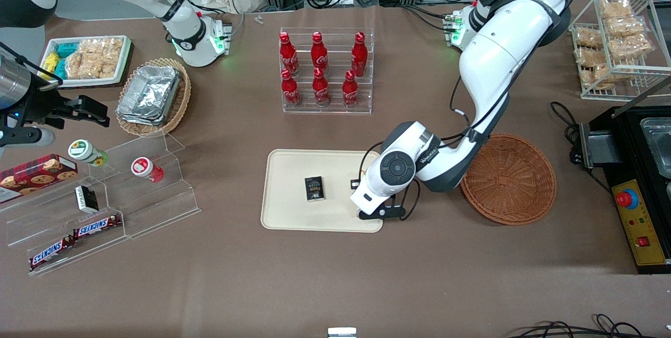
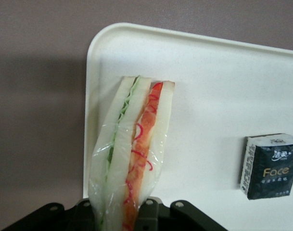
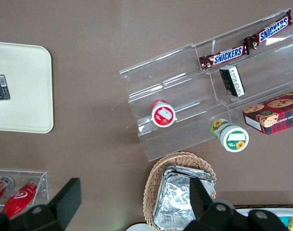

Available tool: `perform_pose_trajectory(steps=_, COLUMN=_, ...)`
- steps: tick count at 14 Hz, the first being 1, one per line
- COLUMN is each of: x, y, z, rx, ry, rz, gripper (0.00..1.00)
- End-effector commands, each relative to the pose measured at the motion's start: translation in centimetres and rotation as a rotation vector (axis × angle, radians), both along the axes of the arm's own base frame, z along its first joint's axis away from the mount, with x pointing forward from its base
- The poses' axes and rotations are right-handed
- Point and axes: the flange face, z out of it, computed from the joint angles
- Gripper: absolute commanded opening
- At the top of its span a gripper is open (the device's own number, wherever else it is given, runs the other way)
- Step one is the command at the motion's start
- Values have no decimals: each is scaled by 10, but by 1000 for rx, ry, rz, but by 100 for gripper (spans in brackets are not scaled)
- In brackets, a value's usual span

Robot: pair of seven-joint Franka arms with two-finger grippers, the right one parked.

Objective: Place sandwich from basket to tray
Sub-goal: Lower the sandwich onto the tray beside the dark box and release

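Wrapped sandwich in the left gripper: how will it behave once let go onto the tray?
The sandwich, held between the gripper fingers over the tray, is probably soft: pale bread slices with loose filling, so a hard squeeze may dent it. The clear wrap looks slick and may slip. Held on edge and narrow, it will likely tip flat when released.

Black tissue pack (image 2: pixel 270 166) lying flat near the gripper (image 2: pixel 122 214), apart from its jaws; red bottles (image 1: pixel 319 52) well apart from them.

White sandwich (image 2: pixel 132 159), red and seemingly green filling; cream tray (image 2: pixel 218 86)
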Motion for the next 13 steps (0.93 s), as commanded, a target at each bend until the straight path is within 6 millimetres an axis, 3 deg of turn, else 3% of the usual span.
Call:
perform_pose_trajectory(steps=1, x=7, y=-3, z=-6, rx=0, ry=-13, rz=-8, gripper=28)
perform_pose_trajectory(steps=2, x=8, y=-3, z=-5, rx=-3, ry=-14, rz=-6, gripper=77)
perform_pose_trajectory(steps=3, x=9, y=-2, z=-2, rx=-3, ry=-19, rz=-2, gripper=100)
perform_pose_trajectory(steps=5, x=13, y=3, z=8, rx=-5, ry=-23, rz=8, gripper=100)
perform_pose_trajectory(steps=9, x=30, y=23, z=51, rx=-16, ry=-65, rz=90, gripper=100)
perform_pose_trajectory(steps=11, x=39, y=41, z=89, rx=-12, ry=-106, rz=113, gripper=100)
perform_pose_trajectory(steps=13, x=44, y=73, z=132, rx=51, ry=-106, rz=124, gripper=100)
